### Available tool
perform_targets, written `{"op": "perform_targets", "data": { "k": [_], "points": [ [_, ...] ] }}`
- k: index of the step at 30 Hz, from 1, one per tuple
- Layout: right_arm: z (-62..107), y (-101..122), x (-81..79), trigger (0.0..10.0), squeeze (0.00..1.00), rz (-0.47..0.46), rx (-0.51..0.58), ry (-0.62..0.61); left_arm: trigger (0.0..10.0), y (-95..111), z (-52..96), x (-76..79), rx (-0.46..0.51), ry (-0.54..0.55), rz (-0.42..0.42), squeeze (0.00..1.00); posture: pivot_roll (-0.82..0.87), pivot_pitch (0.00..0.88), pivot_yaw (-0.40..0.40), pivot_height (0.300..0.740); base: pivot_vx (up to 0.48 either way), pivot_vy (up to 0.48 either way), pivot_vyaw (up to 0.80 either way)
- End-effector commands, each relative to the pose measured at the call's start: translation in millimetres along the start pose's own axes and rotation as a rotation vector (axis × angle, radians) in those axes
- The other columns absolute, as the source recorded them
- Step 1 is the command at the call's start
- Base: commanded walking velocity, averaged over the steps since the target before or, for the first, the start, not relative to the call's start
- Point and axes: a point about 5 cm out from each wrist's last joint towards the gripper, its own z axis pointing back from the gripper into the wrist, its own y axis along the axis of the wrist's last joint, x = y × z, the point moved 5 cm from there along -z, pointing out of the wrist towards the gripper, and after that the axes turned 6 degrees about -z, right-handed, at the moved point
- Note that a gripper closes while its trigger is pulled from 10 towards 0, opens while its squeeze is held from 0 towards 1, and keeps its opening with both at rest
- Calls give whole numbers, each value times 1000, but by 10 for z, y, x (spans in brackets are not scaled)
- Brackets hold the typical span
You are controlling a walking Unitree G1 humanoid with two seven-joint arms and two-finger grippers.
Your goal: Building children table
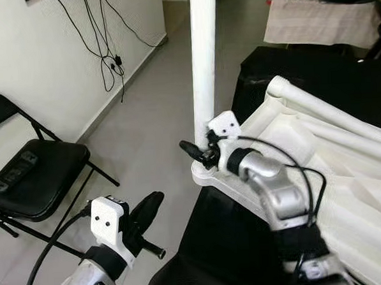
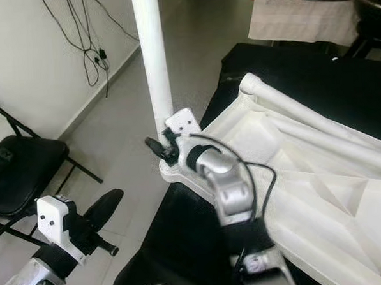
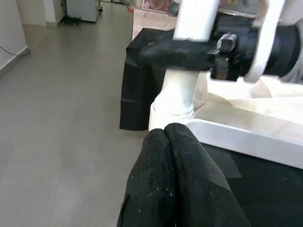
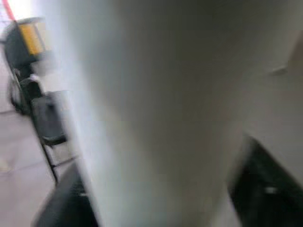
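A white plastic tabletop (image 1: pixel 332 167) lies upside down on a black-draped surface (image 1: pixel 314 72), its moulded underside facing up. At its near corner a white leg (image 1: pixel 205 59) stands upright in a round socket (image 1: pixel 205 173), long axis vertical, top running out of the frame. Two more legs lie flat on the tabletop, one (image 1: pixel 329 109) along its far edge from the corner toward the right, the second (image 2: pixel 334 144) just beside it and roughly parallel. That makes three legs counted.

The right gripper (image 1: pixel 200 151) is at the base of the upright leg, just above the socket, its black fingers closed around the leg; in the right wrist view the leg (image 4: pixel 156 113) is a blurred white mass right against the camera. In the left wrist view one right finger (image 3: pixel 180 52) crosses in front of the leg (image 3: pixel 182 90).

The left gripper (image 1: pixel 146 215) hangs lower and to the left, over the floor (image 1: pixel 145 126), apart from the tabletop. Its fingers (image 3: pixel 170 175) are pressed together with nothing between them, pointing toward the socket corner.

One black folding chair (image 1: pixel 32 176) stands at the left by the wall (image 1: pixel 39 54), with a dark flat object (image 1: pixel 13 168) on its seat. Black cables (image 1: pixel 102 45) hang down the wall.
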Motion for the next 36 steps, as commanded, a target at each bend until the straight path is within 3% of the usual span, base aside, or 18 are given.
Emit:
{"op": "perform_targets", "data": {
  "k": [1, 3, 5, 6, 7, 9, 10, 17, 18, 26, 31, 32, 33, 34, 35, 36],
  "points": [
    [-22, 55, -184, 10000, 1000, -14, 19, 151, 10000, -19, 8, -1, -3, 8, 11, 0, -65, 153, 28, 740, 0, 0, 0],
    [54, 101, -337, 10000, 1000, 41, 0, 376, 10000, -18, 8, 10, -4, 1, 13, 0, -65, 153, 30, 740, 0, 0, 0],
    [54, 101, -337, 10000, 1000, 41, 0, 376, 10000, -18, 8, 10, -4, 1, 13, 0, -65, 153, 30, 740, 0, 0, 0],
    [92, 103, -368, 10000, 1000, 72, -15, 462, 10000, -16, 9, 14, -5, -2, 13, 0, -61, 157, 32, 740, 0, 0, 0],
    [116, 70, -377, 10000, 290, 88, -57, 541, 10000, -13, 14, 17, -5, -3, 14, 0, -45, 159, 34, 740, 0, 0, 0],
    [116, 70, -377, 10000, 290, 88, -57, 541, 10000, -13, 14, 17, -5, -3, 14, 0, -45, 159, 34, 740, 0, 0, 0],
    [133, 51, -376, 10000, 0, 85, -86, 595, 10000, -11, 19, 19, -6, -4, 14, 0, -40, 161, 34, 740, 0, 0, 0],
    [101, 34, -308, 10000, 0, 61, -127, 680, 10000, -5, 56, 37, -11, -4, 11, 0, -19, 172, 32, 740, 0, 0, 0],
    [88, 22, -278, 0, 0, 47, -137, 687, 10000, -1, 68, 48, -13, -5, 11, 0, -15, 184, 30, 740, 0, 0, 0],
    [137, -67, -151, 0, 0, 22, -157, 691, 10000, 0, 77, 73, -16, -9, 13, 0, -16, 190, 30, 740, 0, 0, 0],
    [197, -142, -44, 0, 0, 14, -152, 618, 10000, -4, 75, 82, -17, -10, 15, 0, -21, 187, 23, 740, 0, 0, 0],
    [252, -197, 34, 0, 0, 11, -142, 522, 10000, -8, 74, 79, -16, -10, 16, 0, -38, 185, 17, 740, 0, 0, 0],
    [252, -197, 34, 0, 0, 11, -142, 522, 10000, -8, 74, 79, -16, -10, 16, 0, -38, 185, 17, 740, 0, 0, 0],
    [295, -249, 113, 0, 0, -28, -121, 380, 10000, -14, 74, 75, -16, -9, 16, 0, -40, 184, 5, 740, 0, 0, 0],
    [295, -249, 113, 0, 0, -28, -121, 380, 10000, -14, 74, 75, -16, -9, 16, 0, -40, 184, 5, 740, 0, 0, 0],
    [315, -320, 324, 0, 0, -80, -87, 74, 10000, -18, 75, 72, -17, -8, 15, 0, -39, 183, 0, 740, 0, 0, 0]
  ]
}}
